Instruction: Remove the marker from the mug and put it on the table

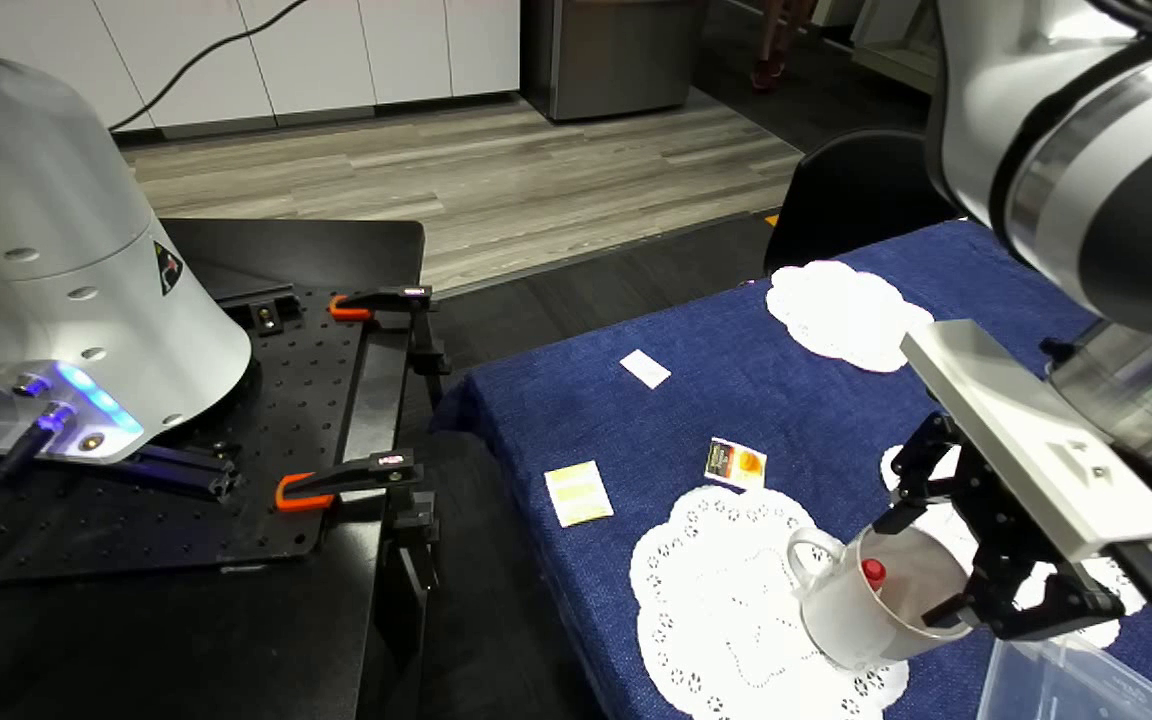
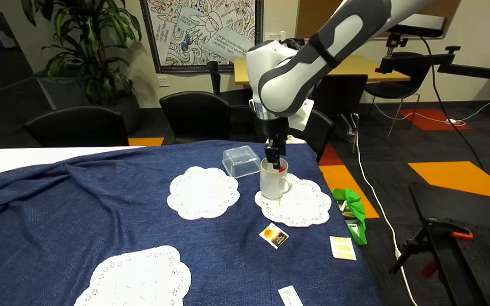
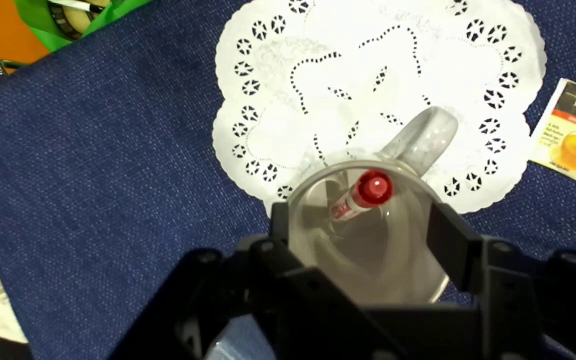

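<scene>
The marker (image 3: 361, 198) leaned inside the mug (image 2: 271, 187), its red end up on the handle side, while the jaws stood well spread, one to each side of the mug's mouth; whether they touched it could not be told. The mug stood by the margin of a lace doily (image 2: 302, 208), a clear box (image 2: 241, 161) near it, with a strip of cloth (image 1: 591, 560) between doily and the desk's (image 2: 228, 255) edge. Away from that edge the cloth spread wider.

White cabinets (image 1: 321, 60), plank floor (image 1: 496, 185), black chairs (image 2: 196, 114), framed art (image 2: 202, 34)
</scene>
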`<move>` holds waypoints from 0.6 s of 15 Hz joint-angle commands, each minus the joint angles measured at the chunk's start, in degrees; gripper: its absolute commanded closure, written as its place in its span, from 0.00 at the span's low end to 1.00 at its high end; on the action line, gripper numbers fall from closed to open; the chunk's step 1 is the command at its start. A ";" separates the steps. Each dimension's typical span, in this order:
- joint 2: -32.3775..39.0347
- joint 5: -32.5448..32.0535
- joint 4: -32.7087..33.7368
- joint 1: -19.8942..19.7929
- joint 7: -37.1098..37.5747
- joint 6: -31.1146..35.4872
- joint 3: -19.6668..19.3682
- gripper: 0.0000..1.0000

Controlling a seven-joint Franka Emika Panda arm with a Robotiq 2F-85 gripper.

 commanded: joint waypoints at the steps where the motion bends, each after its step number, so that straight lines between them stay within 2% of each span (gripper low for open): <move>1: 0.10 -0.25 0.26 -0.30 0.11 -0.21 0.30 0.24; 6: -1.38 0.17 -0.83 -0.40 0.29 1.80 0.46 0.16; 9: -1.54 0.27 -1.02 -0.49 0.06 2.43 0.60 0.25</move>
